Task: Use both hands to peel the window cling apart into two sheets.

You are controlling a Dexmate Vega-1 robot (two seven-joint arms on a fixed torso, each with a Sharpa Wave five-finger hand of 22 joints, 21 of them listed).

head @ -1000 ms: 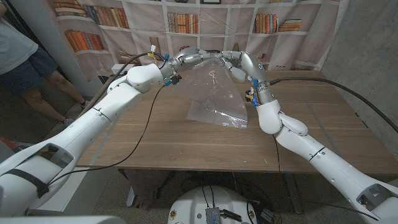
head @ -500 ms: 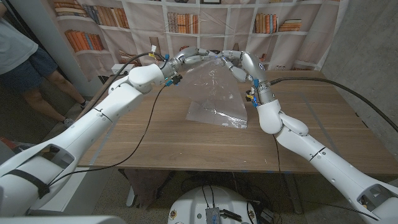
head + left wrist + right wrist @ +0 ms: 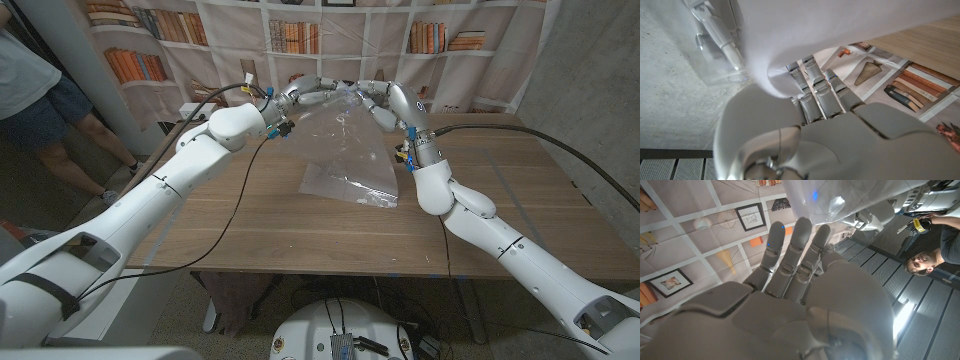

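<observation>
Left robot hand (image 3: 312, 90) and right robot hand (image 3: 370, 96) both pinch the window cling (image 3: 345, 150) at its raised top edge | cling hangs down, lower edge on the desk (image 3: 250, 230) | likely thin, limp, clingy: grip separate layers at a corner

**Where everything sits on and around the table**

Your two hands meet high over the far middle of the table (image 3: 500, 220): the left hand (image 3: 312, 90) comes in from the left, the right hand (image 3: 372, 95) from the right, close together. Between them, the window cling (image 3: 345, 150) hangs down, its lower edge lying on the tabletop near the centre. Your left arm (image 3: 160, 185) crosses the table's left side, your right arm (image 3: 470, 215) its right side. Behind the table stands a bookshelf backdrop (image 3: 300, 40). A person (image 3: 40, 95) stands off the far left corner.
</observation>
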